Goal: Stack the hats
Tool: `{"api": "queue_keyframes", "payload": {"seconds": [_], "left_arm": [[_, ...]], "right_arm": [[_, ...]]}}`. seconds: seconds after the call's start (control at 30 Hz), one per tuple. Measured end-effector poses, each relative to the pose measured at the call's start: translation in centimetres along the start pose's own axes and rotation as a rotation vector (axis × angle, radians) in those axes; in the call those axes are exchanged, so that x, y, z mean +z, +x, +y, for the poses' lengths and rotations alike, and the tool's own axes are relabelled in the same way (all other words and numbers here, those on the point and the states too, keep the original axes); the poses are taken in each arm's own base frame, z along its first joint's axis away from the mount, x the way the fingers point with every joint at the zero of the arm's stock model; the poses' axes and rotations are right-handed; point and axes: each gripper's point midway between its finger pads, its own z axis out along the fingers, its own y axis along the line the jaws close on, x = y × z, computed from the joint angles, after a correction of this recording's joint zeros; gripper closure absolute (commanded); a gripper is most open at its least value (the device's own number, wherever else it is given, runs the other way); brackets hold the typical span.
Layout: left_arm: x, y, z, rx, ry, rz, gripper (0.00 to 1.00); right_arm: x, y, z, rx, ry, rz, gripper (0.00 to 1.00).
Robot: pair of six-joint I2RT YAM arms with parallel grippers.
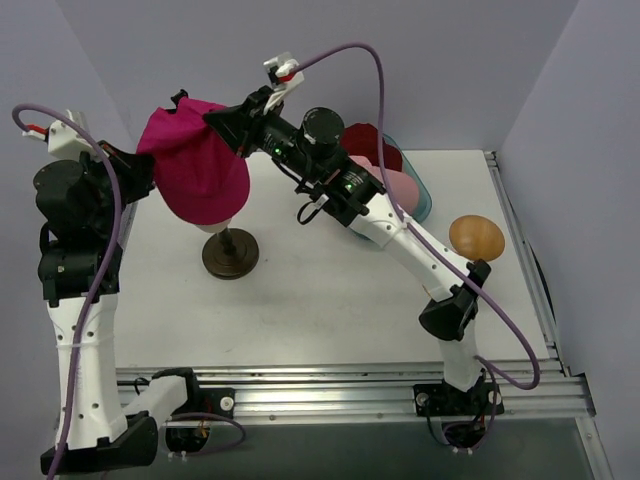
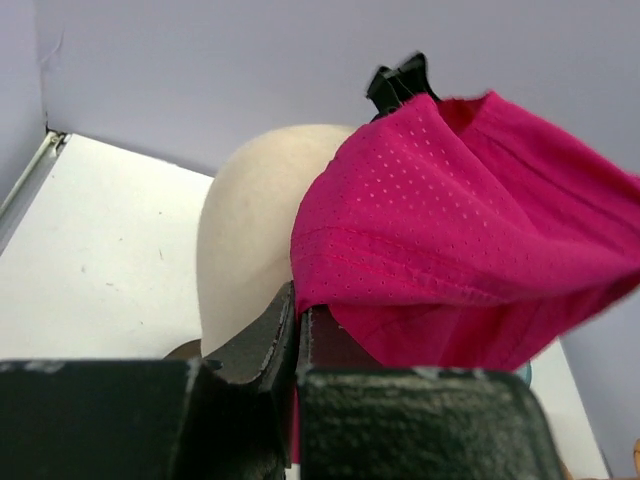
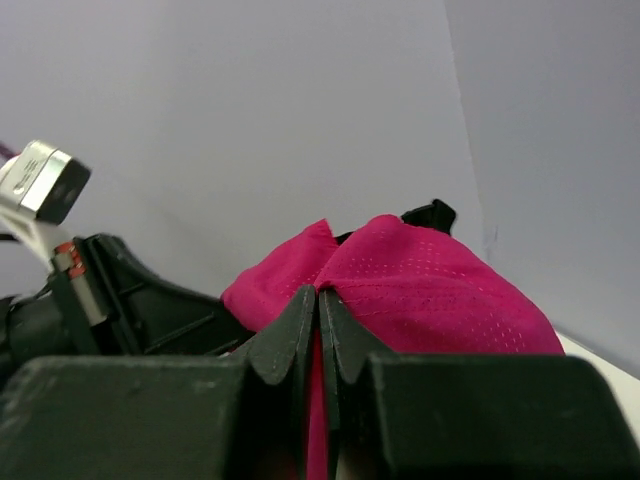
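Observation:
The magenta peaked cap [image 1: 195, 165] hangs over the cream head form [image 2: 250, 225], held up between both arms. My left gripper [image 1: 143, 172] is shut on its left edge; in the left wrist view the gripper [image 2: 297, 305] pinches the magenta fabric [image 2: 450, 220]. My right gripper [image 1: 222, 122] is shut on the cap's right edge; in the right wrist view the gripper [image 3: 320, 305] clamps the cloth [image 3: 430, 290]. A dark red hat [image 1: 375, 145] and a pale pink hat [image 1: 395, 185] lie in the teal tray [image 1: 422, 198] behind the right arm. The fourth hat is hidden.
The head form stands on a dark round base [image 1: 230, 252] at the table's left middle. A brown egg-shaped form [image 1: 476, 237] lies at the right. Grey walls close in on the back and sides. The metal rail [image 1: 350, 385] runs along the near edge.

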Motion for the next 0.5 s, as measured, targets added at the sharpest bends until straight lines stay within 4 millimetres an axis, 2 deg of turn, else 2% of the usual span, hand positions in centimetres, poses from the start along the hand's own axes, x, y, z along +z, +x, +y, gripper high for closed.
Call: {"api": "queue_keyframes", "payload": {"seconds": [0.1,0.17,0.33,0.5], "left_arm": [[0.6,-0.5,2.1,-0.048,-0.019,0.012,0.98],[0.8,-0.5,3.1,-0.073,-0.023,0.024,0.98],[1.8,0.8,3.7,-0.138,0.025,0.070,0.98],[2.7,2.3,4.2,-0.204,0.067,0.115,0.98]], "right_arm": [[0.7,1.9,0.7,-0.016,-0.031,0.026,1.00],[1.1,3.0,0.3,-0.026,-0.031,0.039,1.00],[1.9,4.0,-1.3,-0.038,-0.013,0.043,1.00],[2.3,4.4,-1.9,-0.061,-0.012,0.030,1.00]]}}
